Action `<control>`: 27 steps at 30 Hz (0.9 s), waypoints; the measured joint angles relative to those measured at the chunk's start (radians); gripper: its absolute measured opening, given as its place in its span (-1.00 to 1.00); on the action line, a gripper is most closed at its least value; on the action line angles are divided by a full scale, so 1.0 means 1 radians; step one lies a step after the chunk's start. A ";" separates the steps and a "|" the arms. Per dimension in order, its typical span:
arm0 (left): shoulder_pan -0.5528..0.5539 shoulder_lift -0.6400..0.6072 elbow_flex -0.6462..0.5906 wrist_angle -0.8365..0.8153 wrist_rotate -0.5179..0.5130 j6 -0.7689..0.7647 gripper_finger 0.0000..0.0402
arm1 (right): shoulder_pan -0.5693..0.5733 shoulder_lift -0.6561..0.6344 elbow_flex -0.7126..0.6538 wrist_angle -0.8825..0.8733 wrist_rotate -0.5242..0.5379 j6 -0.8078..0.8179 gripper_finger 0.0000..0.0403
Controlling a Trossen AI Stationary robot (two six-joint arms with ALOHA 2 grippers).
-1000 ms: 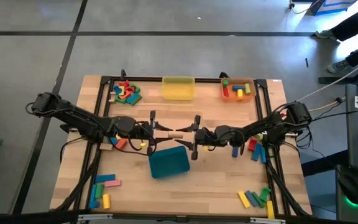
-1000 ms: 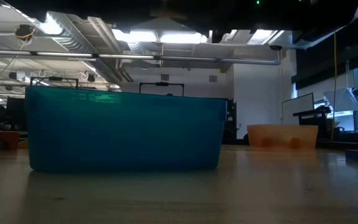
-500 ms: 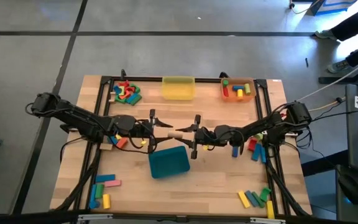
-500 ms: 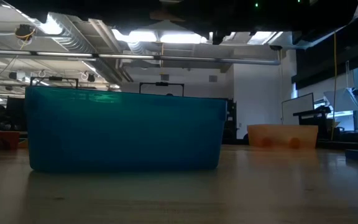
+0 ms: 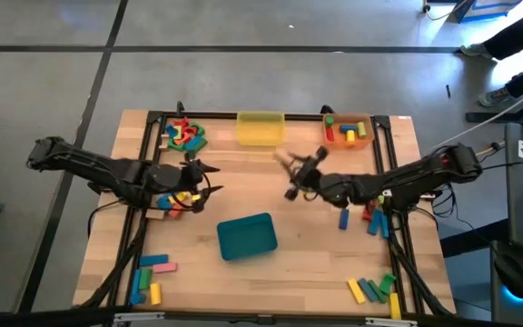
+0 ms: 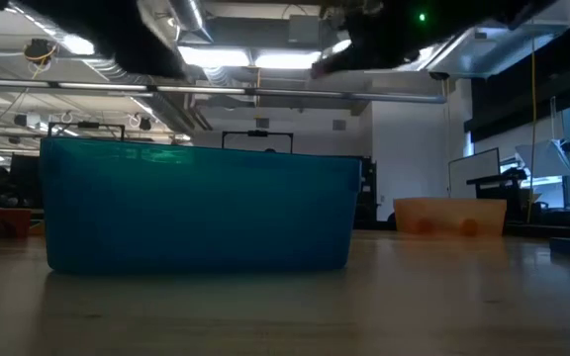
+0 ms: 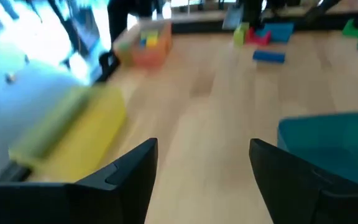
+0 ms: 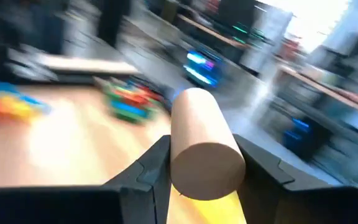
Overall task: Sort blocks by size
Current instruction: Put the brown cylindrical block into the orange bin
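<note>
Right gripper (image 8: 197, 180) now holds the tan cylinder (image 8: 202, 146) alone, raised mid-table toward the far trays; a second ago both grippers met at it above the teal tray (image 5: 246, 236); since then the left gripper (image 7: 201, 171) has let go, jaws wide and empty, and drawn back; we judge the handover done. Orange tray (image 5: 348, 130) holds several blocks (image 5: 344, 132); yellow tray (image 5: 261, 128) looks empty, though we cannot be sure; loose blocks lie in heaps around the table.
</note>
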 joint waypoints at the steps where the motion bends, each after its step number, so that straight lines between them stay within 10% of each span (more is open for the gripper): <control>1: 0.000 -0.004 0.000 -0.029 0.000 -0.031 0.19 | -0.021 -0.023 0.000 -0.057 0.032 0.010 -0.31; 9: -0.002 0.022 0.000 -0.118 0.001 -0.131 0.19 | -0.292 -0.146 0.000 -0.466 0.010 0.240 -0.31; 27: -0.010 0.041 0.000 -0.105 0.002 -0.120 0.19 | -0.847 -0.103 -0.007 -0.816 -0.472 0.539 -0.30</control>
